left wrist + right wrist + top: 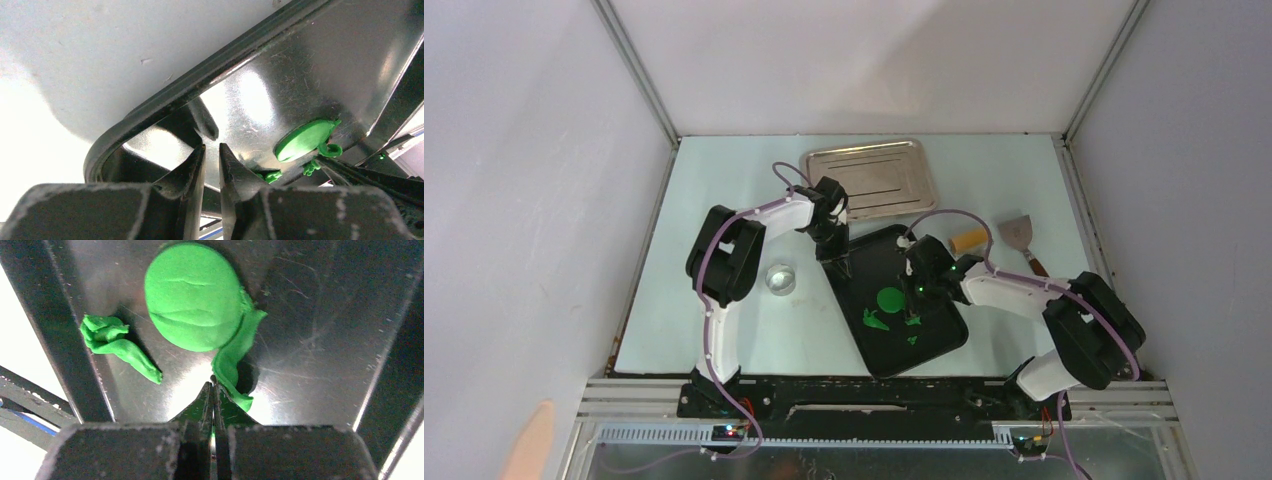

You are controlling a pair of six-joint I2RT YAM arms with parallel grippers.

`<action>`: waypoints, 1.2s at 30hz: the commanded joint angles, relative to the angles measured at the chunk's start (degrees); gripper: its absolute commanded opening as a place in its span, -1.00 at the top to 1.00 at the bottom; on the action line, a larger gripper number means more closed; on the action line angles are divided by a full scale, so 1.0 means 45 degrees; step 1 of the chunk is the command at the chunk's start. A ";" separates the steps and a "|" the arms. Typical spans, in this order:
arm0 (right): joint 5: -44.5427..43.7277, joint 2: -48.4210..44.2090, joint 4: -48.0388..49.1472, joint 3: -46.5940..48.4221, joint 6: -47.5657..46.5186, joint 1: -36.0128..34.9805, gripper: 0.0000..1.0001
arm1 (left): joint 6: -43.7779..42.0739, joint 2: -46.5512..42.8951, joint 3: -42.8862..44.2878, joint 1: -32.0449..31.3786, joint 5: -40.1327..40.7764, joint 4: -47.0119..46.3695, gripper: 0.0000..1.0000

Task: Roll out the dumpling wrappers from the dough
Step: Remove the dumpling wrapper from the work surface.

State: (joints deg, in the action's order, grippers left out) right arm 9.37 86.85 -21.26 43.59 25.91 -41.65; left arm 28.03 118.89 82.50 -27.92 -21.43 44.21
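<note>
- Fingertips of the right gripper [212,386] are pressed flat together with no gap, low over the black tray [325,340]. They sit at the near end of a thin green trimming strip [235,357], touching it or just short of it, and I cannot tell whether a sliver is nipped.
- Straight ahead of those tips, a touch to the left in the wrist view, lies the dumpling wrapper [192,295]. It is a flat, nearly round green disc on the tray floor (a couple of faint creases cross its face).
- The strip is what the coming move seems to turn on. Its long axis runs away from the fingers, curving up along the disc's right edge and touching it. A pull back toward the arm would, I judge, draw it off along its length rather than across the disc.
- A crumpled green scrap [112,340] lies to the left of the disc, apart from it.
- The left gripper [211,150] stands over the tray's far-left corner, its fingers a narrow slit apart with nothing between them. From there the disc is off to the right and farther in, so the right arm is plainly the nearer one.
- Beyond the tray, the wooden roller [969,240] lies just off its far-right corner with a scraper [1019,233] beside it. A silver tray [869,180] sits behind, and a small clear round cup [780,279] to the left.
- No brand, label or lettering on anything here is readable.
</note>
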 commanded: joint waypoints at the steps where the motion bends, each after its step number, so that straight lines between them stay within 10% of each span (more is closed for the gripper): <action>1: -0.0882 -0.0636 -0.0662 -0.0176 -0.0426 0.0302 1.00 | -0.0357 0.0689 -0.0242 0.0131 0.1413 0.0001 0.57; 24: -0.0539 -0.2442 -0.0204 -0.0462 0.0043 0.1887 1.00 | -0.0358 0.0516 -0.0627 0.0097 0.1385 -0.0144 0.57; 36: 0.0793 -0.1594 0.0140 -0.0469 0.0129 0.0030 1.00 | -0.0387 0.0538 -0.0579 0.0072 0.1375 -0.0126 0.57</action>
State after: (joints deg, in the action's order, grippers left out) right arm 10.04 75.72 -22.85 41.28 26.50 -39.05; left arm 28.03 118.89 82.24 -27.81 -21.67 43.92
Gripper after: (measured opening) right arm 0.009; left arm 0.216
